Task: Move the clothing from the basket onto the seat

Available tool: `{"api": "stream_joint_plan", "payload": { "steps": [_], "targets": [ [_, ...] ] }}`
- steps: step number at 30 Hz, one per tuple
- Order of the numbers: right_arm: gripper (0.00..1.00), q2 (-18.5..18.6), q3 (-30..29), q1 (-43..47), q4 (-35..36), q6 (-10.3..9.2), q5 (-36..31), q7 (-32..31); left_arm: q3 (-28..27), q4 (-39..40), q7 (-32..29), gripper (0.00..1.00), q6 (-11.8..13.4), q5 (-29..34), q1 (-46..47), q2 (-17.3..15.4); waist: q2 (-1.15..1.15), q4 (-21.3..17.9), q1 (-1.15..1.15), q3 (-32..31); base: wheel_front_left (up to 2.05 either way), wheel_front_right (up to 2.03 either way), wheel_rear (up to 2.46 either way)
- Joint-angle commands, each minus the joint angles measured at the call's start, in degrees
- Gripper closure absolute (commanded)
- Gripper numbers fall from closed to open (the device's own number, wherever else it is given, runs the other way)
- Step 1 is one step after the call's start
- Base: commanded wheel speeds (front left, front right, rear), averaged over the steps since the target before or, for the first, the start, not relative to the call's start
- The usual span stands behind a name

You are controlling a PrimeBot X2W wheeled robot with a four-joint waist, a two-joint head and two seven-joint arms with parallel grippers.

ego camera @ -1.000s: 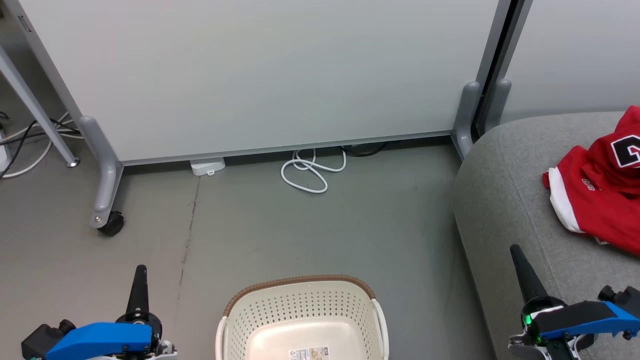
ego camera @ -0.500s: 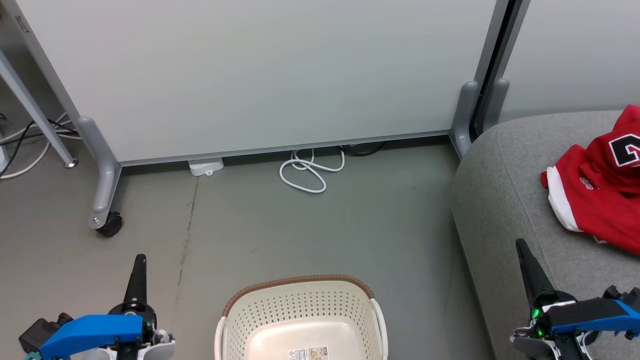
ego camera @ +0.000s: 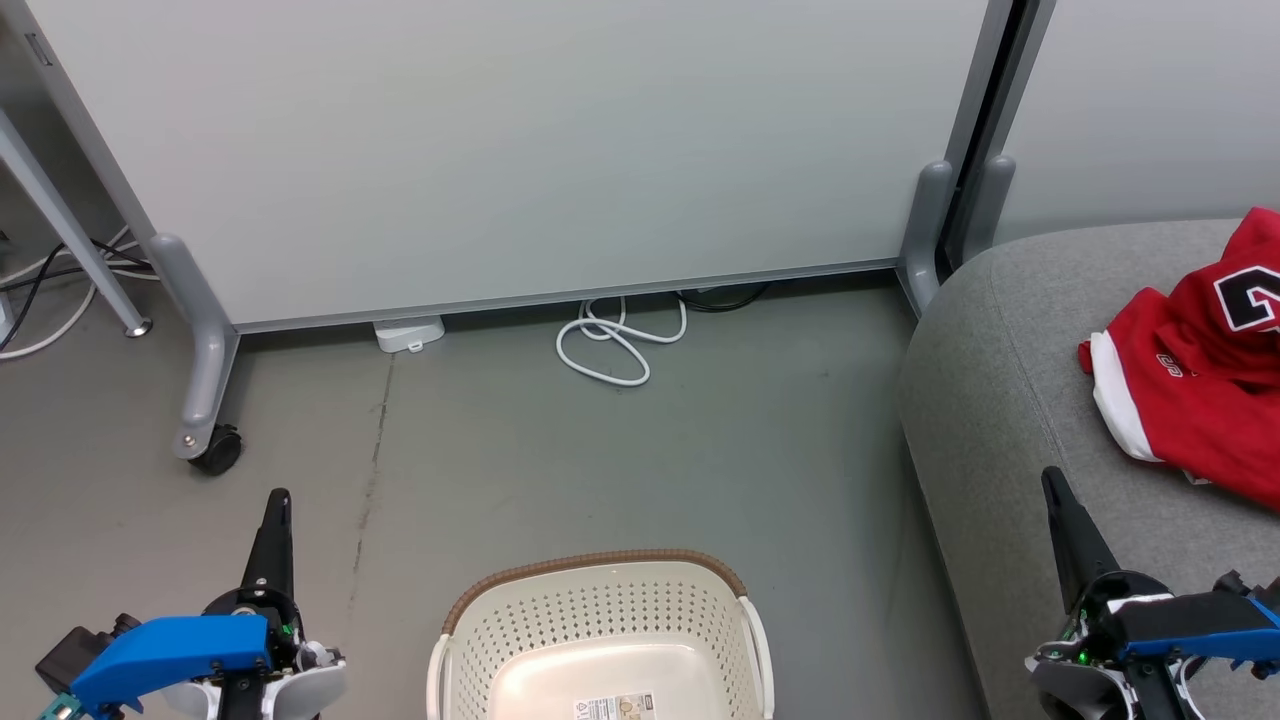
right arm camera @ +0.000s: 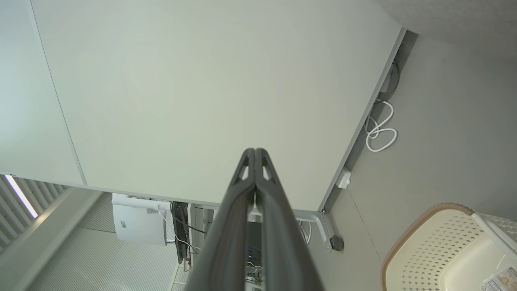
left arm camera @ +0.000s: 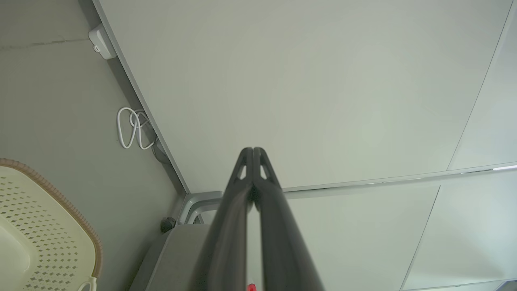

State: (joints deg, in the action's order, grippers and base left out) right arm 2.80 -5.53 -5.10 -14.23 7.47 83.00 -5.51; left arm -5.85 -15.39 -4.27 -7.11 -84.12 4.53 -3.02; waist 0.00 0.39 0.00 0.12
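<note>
Red clothing point(ego camera: 1195, 390) with white trim and a black-and-white number lies on the grey seat point(ego camera: 1000, 400) at the right edge of the head view. The cream basket point(ego camera: 600, 640) with a brown rim stands on the floor at bottom centre; the part of its inside in view holds only a label. It also shows as the basket point(left arm camera: 44, 226) in the left wrist view and the basket point(right arm camera: 444, 246) in the right wrist view. My left gripper point(ego camera: 278, 497) is shut, left of the basket, holding nothing. My right gripper point(ego camera: 1050, 473) is shut over the seat's front, holding nothing.
A pale partition panel point(ego camera: 520, 150) on grey wheeled feet point(ego camera: 205, 440) stands behind the basket. A coiled white cable point(ego camera: 615, 345) and a small white box point(ego camera: 408, 333) lie at its base. Grey floor point(ego camera: 600, 460) stretches between panel and basket. Cables point(ego camera: 50, 290) lie at far left.
The left gripper has risen a little in the head view; the right gripper has moved slightly right and up. The picture has shifted a little left. Both grippers stay shut.
</note>
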Motion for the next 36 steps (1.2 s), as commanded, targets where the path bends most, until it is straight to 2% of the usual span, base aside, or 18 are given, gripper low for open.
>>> {"api": "stream_joint_plan", "payload": {
  "steps": [1,21,36],
  "targets": [
    [1.0,0.1,-0.2,-0.8,0.3,0.04,1.4,-0.3,-0.3,0.5,-0.4,1.0,-0.6,-1.2,1.0,-0.1,0.0,0.0,0.0,0.0,0.0,0.0,0.0],
    [1.0,0.1,-1.1,-1.5,0.3,0.04,9.6,-1.1,-0.8,1.5,-2.5,1.0,-0.6,-8.4,2.1,0.2,0.0,-0.4,0.0,0.1,0.0,0.0,0.0],
    [1.0,0.1,-1.1,-1.4,0.3,0.04,9.5,-1.1,-0.8,1.5,-2.5,1.0,-0.5,-8.4,2.0,0.2,0.0,-0.4,0.0,0.1,0.0,0.0,0.0]
  ]
}}
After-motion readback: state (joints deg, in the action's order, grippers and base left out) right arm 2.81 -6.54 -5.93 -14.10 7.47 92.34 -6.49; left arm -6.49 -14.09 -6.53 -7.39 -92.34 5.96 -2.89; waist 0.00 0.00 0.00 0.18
